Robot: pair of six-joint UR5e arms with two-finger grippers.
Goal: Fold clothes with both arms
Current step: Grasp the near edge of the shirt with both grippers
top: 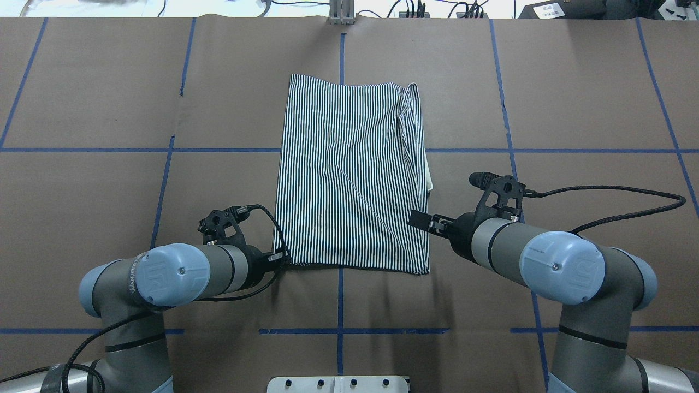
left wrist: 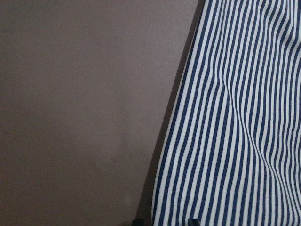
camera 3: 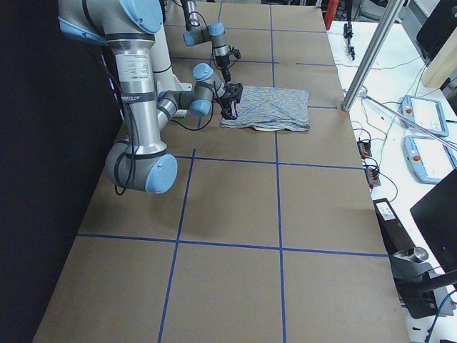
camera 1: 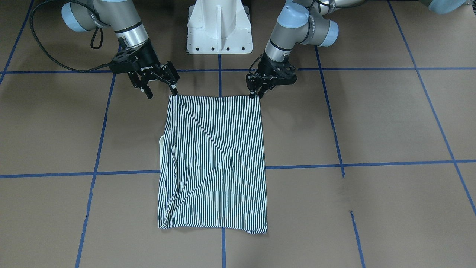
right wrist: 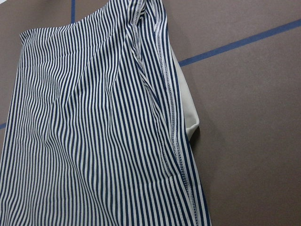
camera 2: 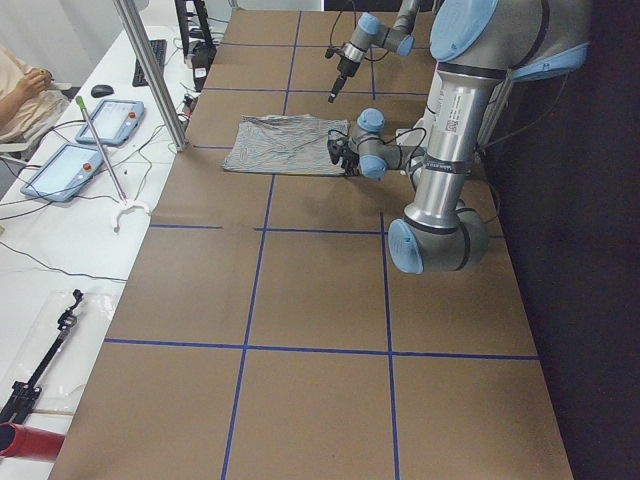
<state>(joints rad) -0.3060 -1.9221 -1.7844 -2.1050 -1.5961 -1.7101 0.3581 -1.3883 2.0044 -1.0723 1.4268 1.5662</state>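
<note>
The striped polo shirt (camera 1: 215,160) lies flat on the table as a folded rectangle, back side up, and also shows in the overhead view (top: 352,174). A bit of white collar (camera 1: 161,149) peeks out from its right-arm side edge (right wrist: 188,113). My left gripper (camera 1: 255,96) is low at the shirt's near corner. Its fingers stand close together with a small gap, straddling the shirt's edge (left wrist: 235,117). My right gripper (camera 1: 161,93) is wide open at the other near corner, raised above the table. It holds nothing.
The white pedestal base (camera 1: 219,29) stands just behind the shirt's near hem. Blue tape lines (camera 1: 372,163) cross the brown table. A metal post (camera 2: 150,70) and tablets (camera 2: 65,170) stand on the side bench beyond the far edge.
</note>
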